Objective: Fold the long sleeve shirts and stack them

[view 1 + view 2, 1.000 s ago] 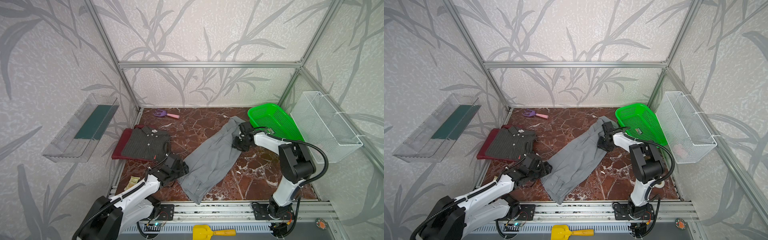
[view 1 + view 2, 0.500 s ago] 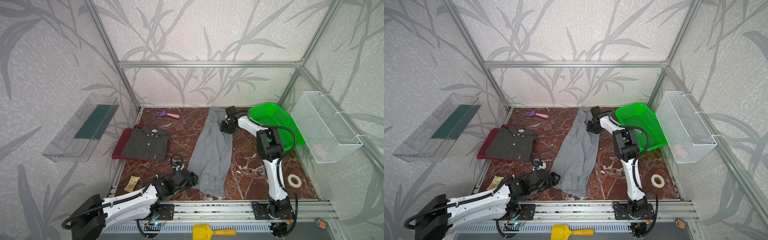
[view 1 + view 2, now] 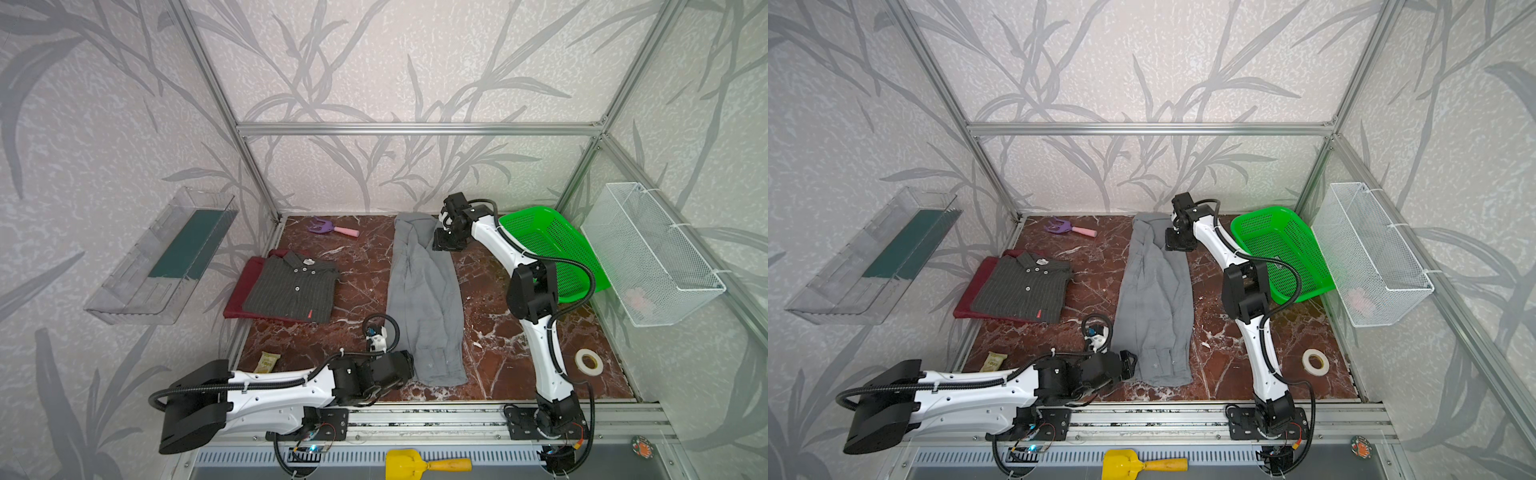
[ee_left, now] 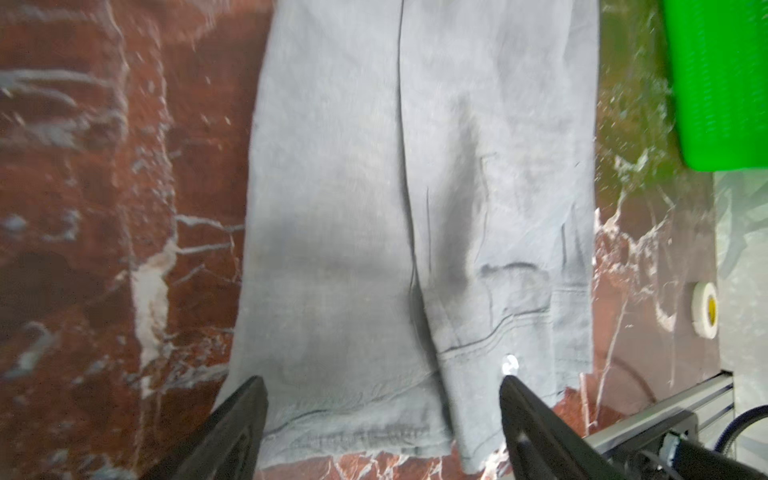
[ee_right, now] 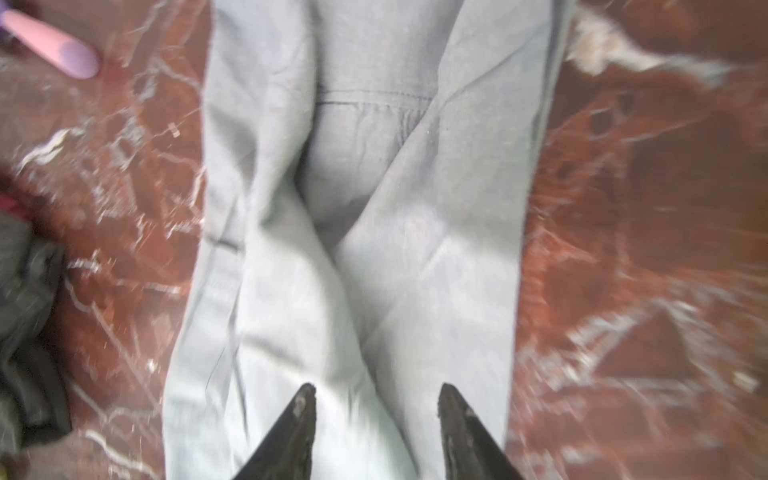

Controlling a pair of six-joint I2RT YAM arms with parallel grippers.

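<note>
Left fingers (image 4: 243, 424) are spread wide with nothing pinched. The light grey shirt (image 4: 415, 187) lies flat on the red marble desk (image 4: 83, 208) as a long narrow strip, and its hem end sits in the gap between the fingers. A cuff with stitch lines and one white button (image 4: 509, 365) is just beside one fingertip. Beyond the shirt's far edge are the green basket (image 4: 723, 83), a tape roll (image 4: 704, 309) and an aluminium rail (image 4: 685, 409). The frame is motion-blurred and fine fabric detail is soft.
</note>
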